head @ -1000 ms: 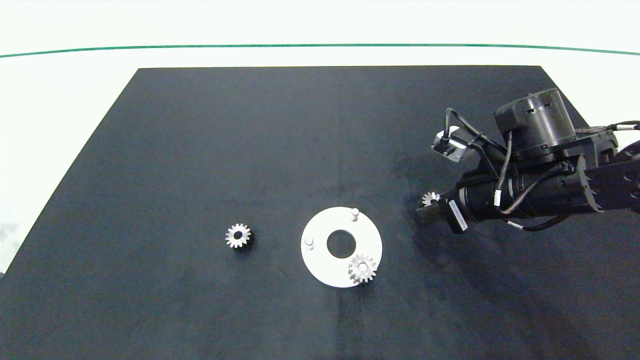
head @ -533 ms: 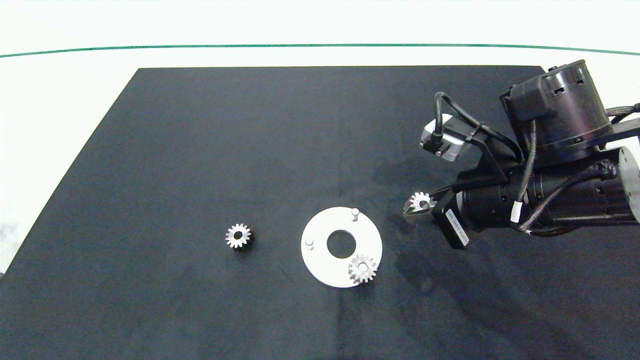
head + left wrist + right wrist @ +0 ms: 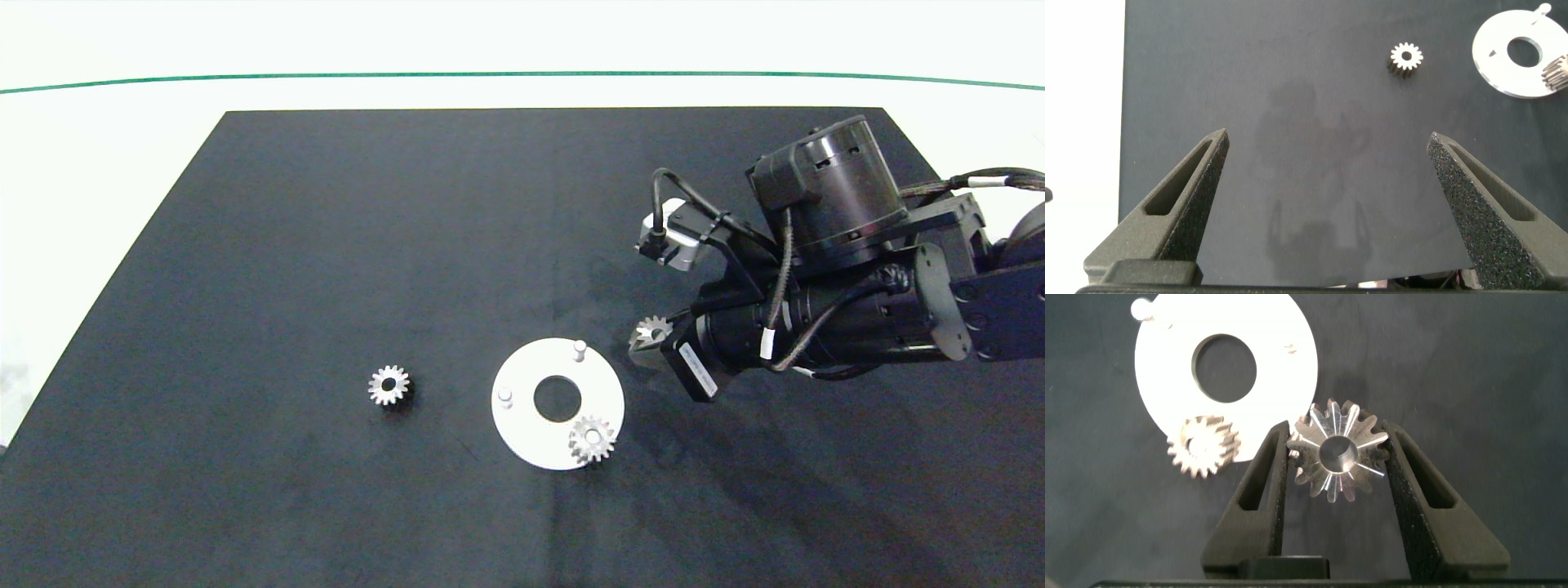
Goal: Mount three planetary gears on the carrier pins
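Right gripper (image 3: 1335, 469): clenching a gear (image 3: 1337, 451), hovering right of the white disc (image 3: 522, 425).
Left gripper (image 3: 1327, 204): gaping wide, grasping nothing.

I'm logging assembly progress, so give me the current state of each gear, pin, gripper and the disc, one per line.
Gear on the carrier disc: seated on its pin.
Gear in the right gripper: clamped, off the mat, beside the disc.
Loose gear: flat on the mat, apart from the disc.
Far pin: upright, bare.
Left pin: upright, bare.
White carrier disc: flat on the mat.
Right gripper: shut on a gear.
Left gripper: open, holding nothing.
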Robot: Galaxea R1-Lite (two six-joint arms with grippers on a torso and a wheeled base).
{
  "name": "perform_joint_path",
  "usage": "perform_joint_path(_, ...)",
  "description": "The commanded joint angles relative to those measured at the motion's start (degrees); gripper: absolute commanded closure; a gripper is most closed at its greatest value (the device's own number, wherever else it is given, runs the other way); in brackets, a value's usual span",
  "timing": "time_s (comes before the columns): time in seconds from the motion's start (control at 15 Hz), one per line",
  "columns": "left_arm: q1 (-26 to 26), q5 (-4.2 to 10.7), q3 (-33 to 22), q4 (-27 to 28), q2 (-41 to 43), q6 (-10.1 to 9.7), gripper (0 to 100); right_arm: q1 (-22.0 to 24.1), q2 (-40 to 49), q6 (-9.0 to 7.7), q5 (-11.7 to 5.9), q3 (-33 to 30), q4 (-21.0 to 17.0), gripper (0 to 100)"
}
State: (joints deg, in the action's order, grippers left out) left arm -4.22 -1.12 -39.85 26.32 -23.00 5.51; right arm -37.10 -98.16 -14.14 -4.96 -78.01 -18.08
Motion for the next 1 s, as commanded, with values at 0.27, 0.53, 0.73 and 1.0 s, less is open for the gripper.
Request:
perform_joint_path(0.27, 0.0, -0.02, -0.1, 0.0, 0.0, 0.03, 0, -1.6, -5.7, -0.27, -0.05, -4.9, -0.3, 81)
perform_joint_path(0.53, -0.1, -0.02, -0.1, -0.2, -0.2, 0.03, 0, -2.5, -7.5, -0.54, -0.05, -6.8, -0.3, 81)
perform_joint_path(0.73, 0.0, -0.02, -0.2, -0.3, -0.2, -0.06, 0, -2.5, -8.3, -0.62, -0.05, -7.4, -0.4, 81)
perform_joint_path(1.0, 0.0, -0.02, -0.3, -0.7, -0.1, -0.06, 0, -2.6, -9.1, -0.89, -0.49, -8.9, -0.5, 81)
